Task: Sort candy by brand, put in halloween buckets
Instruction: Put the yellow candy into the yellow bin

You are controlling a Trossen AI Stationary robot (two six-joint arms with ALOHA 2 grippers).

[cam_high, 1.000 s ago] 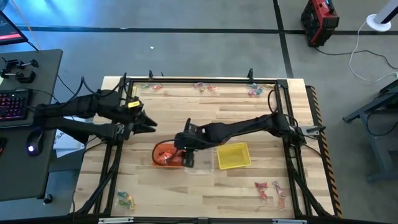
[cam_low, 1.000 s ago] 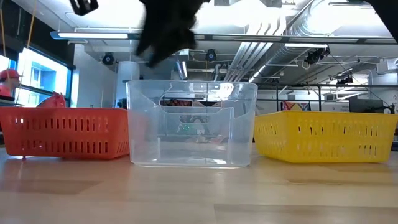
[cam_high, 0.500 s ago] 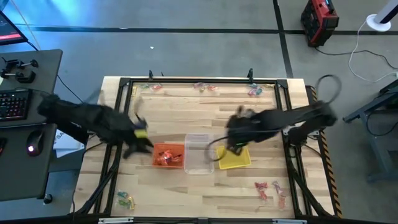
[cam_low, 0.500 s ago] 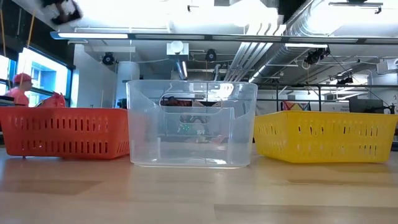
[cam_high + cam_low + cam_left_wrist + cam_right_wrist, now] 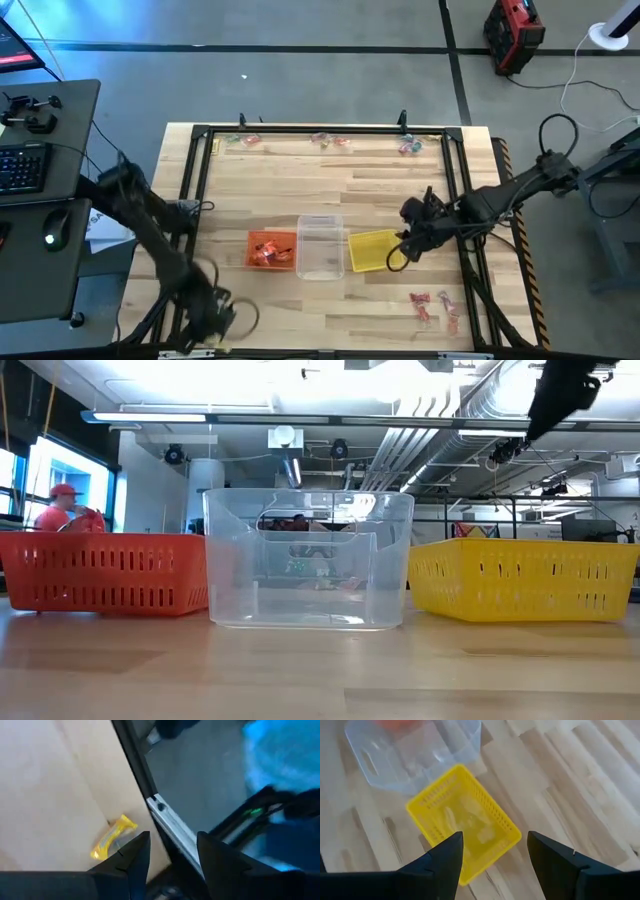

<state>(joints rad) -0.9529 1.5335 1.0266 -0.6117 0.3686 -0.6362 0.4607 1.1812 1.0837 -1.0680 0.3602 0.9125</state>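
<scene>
- Your left gripper [image 5: 167, 857] has its fingers [image 5: 132, 857] spread with nothing between them. It hovers low over the near left corner of the desk [image 5: 330, 190], right at the metal frame rail [image 5: 172, 832].
- A yellow-wrapped sweet [image 5: 112, 837] lies on the wood just beside that rail and just ahead of your left fingers. In the high view the arm is smeared and hides the small pile that sits in this corner.
- Your right gripper [image 5: 492, 852] also has its fingers [image 5: 442, 860] spread and empty. It hangs just past the right side of the yellow bucket [image 5: 373, 250], above the desk.
- The three buckets stand in a row mid-desk, side by side: the orange bucket [image 5: 271, 249] on the left, the clear bucket [image 5: 320, 247] in the middle, the yellow one on the right. Red-orange sweets already lie in the orange bucket; the clear one looks empty, and I cannot tell what, if anything, lies in the yellow one.
- Loose candy waits well apart from the buckets: a red and pink pile [image 5: 435, 305] near the right front corner and small groups along the far edge [image 5: 330, 140].
- Risk on the left: the sweet lies so close to the rail that a finger could strike the metal, or nudge the sweet under it or off the desk.
- Risk on the right: swinging toward the front pile, the arm could clip the light yellow bucket and shove it.
- Sweets in a pile lie touching, so a wide pinch may lift two brands at once.
</scene>
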